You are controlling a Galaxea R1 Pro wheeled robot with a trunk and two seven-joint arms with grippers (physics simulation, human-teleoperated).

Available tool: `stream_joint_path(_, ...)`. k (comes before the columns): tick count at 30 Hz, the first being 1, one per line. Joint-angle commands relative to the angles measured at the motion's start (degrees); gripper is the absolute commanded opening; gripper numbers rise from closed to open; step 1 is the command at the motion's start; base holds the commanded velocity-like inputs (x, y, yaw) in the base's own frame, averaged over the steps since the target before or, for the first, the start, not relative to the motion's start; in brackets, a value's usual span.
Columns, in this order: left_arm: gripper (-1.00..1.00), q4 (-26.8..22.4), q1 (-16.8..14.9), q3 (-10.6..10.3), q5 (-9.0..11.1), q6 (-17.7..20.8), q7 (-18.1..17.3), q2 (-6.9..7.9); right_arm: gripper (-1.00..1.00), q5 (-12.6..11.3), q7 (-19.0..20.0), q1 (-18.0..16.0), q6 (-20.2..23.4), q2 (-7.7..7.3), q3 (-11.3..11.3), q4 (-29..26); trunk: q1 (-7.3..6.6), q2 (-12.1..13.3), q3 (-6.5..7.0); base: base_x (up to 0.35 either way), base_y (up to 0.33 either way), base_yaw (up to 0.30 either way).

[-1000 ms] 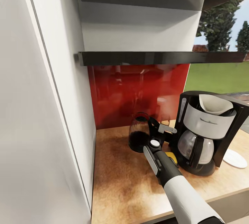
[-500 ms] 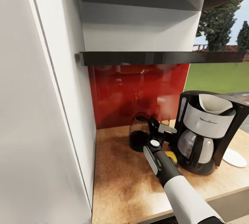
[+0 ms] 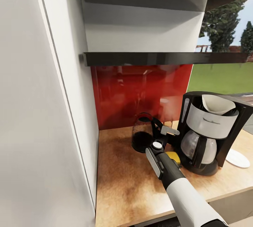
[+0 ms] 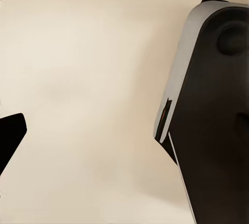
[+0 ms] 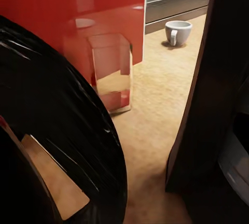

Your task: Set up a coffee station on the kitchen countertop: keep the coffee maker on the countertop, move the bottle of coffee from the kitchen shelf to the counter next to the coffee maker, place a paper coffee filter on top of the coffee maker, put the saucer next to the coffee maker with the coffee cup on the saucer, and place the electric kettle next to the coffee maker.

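Observation:
The black coffee maker (image 3: 207, 132) stands on the light-wood kitchen countertop (image 3: 123, 181), with the white paper coffee filter (image 3: 215, 104) in its top. The black electric kettle (image 3: 141, 137) stands just left of it, upright. My right gripper (image 3: 164, 129) is at the kettle's black handle (image 5: 78, 130), fingers spread apart. The bottle of coffee (image 3: 173, 157) shows its yellow cap between my right arm and the coffee maker. The saucer (image 3: 238, 158) lies right of the coffee maker. The coffee cup (image 5: 177, 31) sits farther along the countertop. The black kitchen shelf (image 3: 165, 58) hangs above.
A tall white cabinet side (image 3: 42, 114) closes off the left. A glossy red backsplash (image 3: 140, 93) runs behind the kettle. In the left wrist view a dark fingertip (image 4: 10, 135) and part of my own body (image 4: 207, 120) hang before a plain beige surface.
The head view has shifted slightly, so the white cabinet side takes up more of the left. The kettle, coffee maker and right gripper keep their places.

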Motion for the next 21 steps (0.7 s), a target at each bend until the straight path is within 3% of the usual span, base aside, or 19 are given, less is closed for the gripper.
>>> stream_joint_path(1,1.0,-0.16,0.05,-0.49,0.46,-0.03,0.24,0.02,1.0,-0.15,-0.35,-0.05,0.45,0.0,0.14,-0.06,0.01,-0.07,-0.08,-0.046,0.044,0.0)
stream_joint_path(11,1.0,-0.16,0.05,-0.41,0.46,-0.02,0.24,0.02,1.0,-0.24,-0.28,-0.05,0.46,0.0,0.14,-0.06,0.01,-0.07,-0.08,-0.146,0.149,0.0)
stream_joint_path(21,1.0,-0.16,0.05,-0.46,0.46,-0.13,0.24,-0.14,1.0,-0.24,-0.28,-0.05,0.45,0.0,0.14,-0.06,0.01,-0.07,-0.08,-0.139,0.017,0.0)
